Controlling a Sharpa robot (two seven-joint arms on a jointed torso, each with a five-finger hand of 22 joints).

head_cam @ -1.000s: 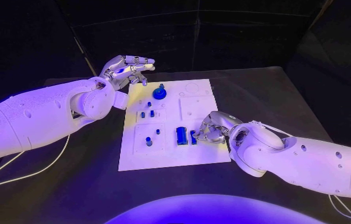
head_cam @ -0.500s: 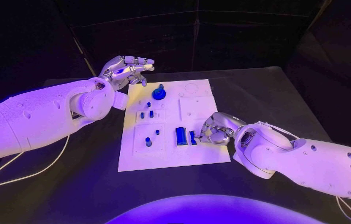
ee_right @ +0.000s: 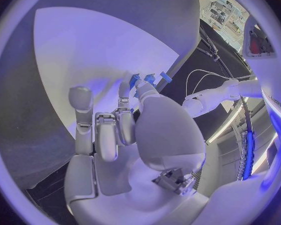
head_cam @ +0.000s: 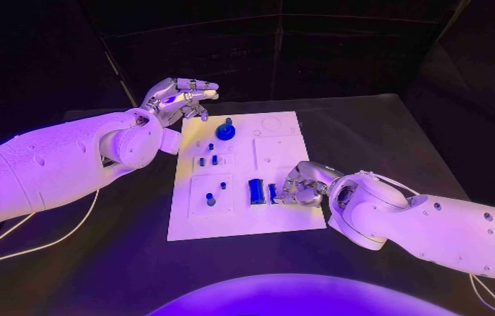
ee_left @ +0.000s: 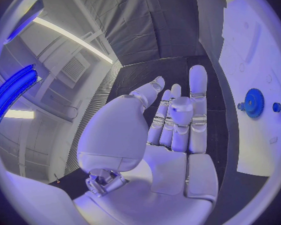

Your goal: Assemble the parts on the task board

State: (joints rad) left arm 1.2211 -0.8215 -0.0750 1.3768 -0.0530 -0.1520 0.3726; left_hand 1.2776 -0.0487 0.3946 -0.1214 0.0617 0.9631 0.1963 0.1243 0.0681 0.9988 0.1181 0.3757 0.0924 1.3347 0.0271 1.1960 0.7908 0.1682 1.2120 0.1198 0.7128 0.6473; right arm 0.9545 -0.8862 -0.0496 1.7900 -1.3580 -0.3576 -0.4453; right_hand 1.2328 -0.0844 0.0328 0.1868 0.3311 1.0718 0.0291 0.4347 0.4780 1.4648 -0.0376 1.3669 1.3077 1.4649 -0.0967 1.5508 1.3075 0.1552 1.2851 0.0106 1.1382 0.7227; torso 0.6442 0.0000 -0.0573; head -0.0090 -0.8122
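**Right hand on the small blue part at the board's near right**

Right hand [head_cam: 297, 184]: fingers curled onto the narrow blue part [head_cam: 272, 192] beside the larger blue block [head_cam: 255, 190] on the task board [head_cam: 289, 219]; a firm hold cannot be confirmed. Left hand [head_cam: 181, 97]: raised off the board's far left corner, fingers loosely spread, holding nothing. Blue gear [head_cam: 225, 131] stands at the board's far end.

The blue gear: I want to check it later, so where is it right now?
In the head view the blue gear stands on the far left part of the white board, just near the left hand, which holds nothing.
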